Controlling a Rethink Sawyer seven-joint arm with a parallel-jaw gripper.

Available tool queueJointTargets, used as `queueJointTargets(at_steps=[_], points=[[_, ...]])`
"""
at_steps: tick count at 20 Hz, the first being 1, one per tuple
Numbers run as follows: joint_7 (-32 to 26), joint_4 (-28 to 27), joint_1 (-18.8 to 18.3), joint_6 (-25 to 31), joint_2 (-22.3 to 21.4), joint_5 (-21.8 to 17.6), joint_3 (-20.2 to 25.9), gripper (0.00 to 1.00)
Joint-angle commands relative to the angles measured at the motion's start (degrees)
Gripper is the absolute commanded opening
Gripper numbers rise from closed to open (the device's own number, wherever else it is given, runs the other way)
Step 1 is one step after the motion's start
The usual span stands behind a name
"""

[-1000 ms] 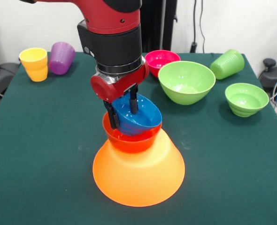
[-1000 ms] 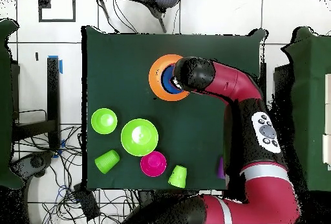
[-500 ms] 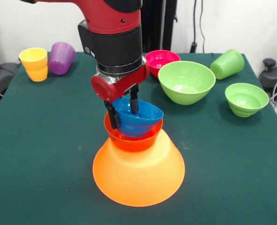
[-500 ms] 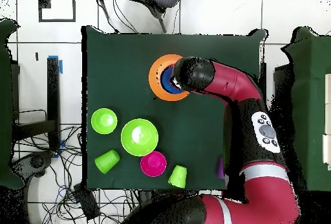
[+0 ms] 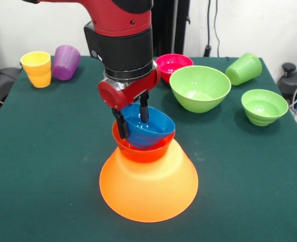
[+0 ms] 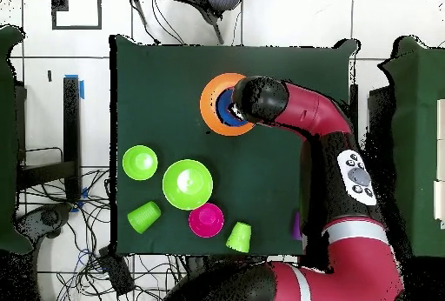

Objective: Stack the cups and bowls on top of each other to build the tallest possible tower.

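Blue bowl, rim loose in my open claw, sits tilted toward three o'clock in the red-orange bowl.

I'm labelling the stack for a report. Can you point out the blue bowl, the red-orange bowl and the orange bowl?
blue bowl [image 5: 153, 126]: front view, inner wall.
red-orange bowl [image 5: 141, 153]: front view, outer wall below the rim.
orange bowl [image 5: 148, 189]: front view, flared side of the upturned base.

Green table bears orange bowl, green bowls, cups.
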Motion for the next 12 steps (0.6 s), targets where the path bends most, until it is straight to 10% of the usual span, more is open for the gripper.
queueJointTargets(at_steps=[1, 12], points=[[5.84, 2.09, 0.76, -2.82, -1.14, -2.24, 4.29, 1.0], [4.3, 0.1, 2.08, -13.61, -4.77, -6.86, 3.62, 1.0]])
